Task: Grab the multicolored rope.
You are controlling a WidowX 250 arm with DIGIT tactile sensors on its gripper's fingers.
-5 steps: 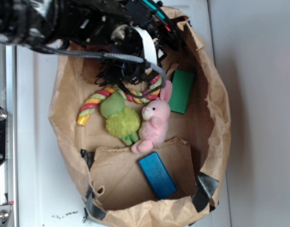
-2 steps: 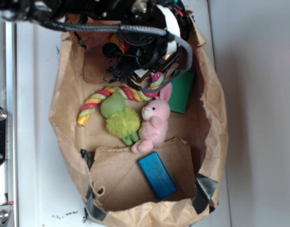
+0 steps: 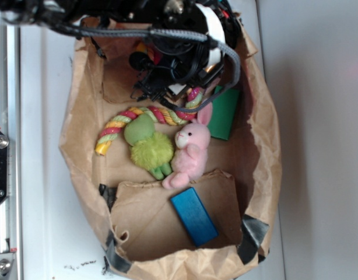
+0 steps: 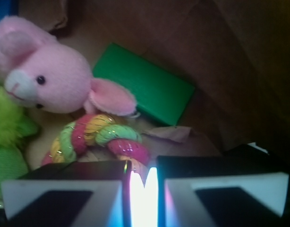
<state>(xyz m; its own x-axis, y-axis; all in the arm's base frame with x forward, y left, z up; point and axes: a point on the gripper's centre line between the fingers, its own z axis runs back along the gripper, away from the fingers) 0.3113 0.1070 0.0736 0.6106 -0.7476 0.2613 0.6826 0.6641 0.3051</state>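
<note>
Multicolored rope [image 3: 135, 118] lies curved across the paper bag's [image 3: 266, 169] floor, toward its far edge, yellow end near the left wall, other end running under the hand [image 3: 167, 87]. Exterior view shows the whole layout: fuzzy green plush [image 3: 147, 146] and pink bunny [image 3: 190, 153] just beside the rope, green block [image 3: 224, 112] at the right wall, blue block [image 3: 194, 216] on a cardboard flap near the near edge, bag on the white bench [image 3: 42, 175]. Wrist view alone shows the rope's [image 4: 100, 137] end at the two pads [image 4: 64, 194], which sit close, narrow gap. Contact unclear. Arm comes in from the top left, hand pointing down into the bag.
</note>
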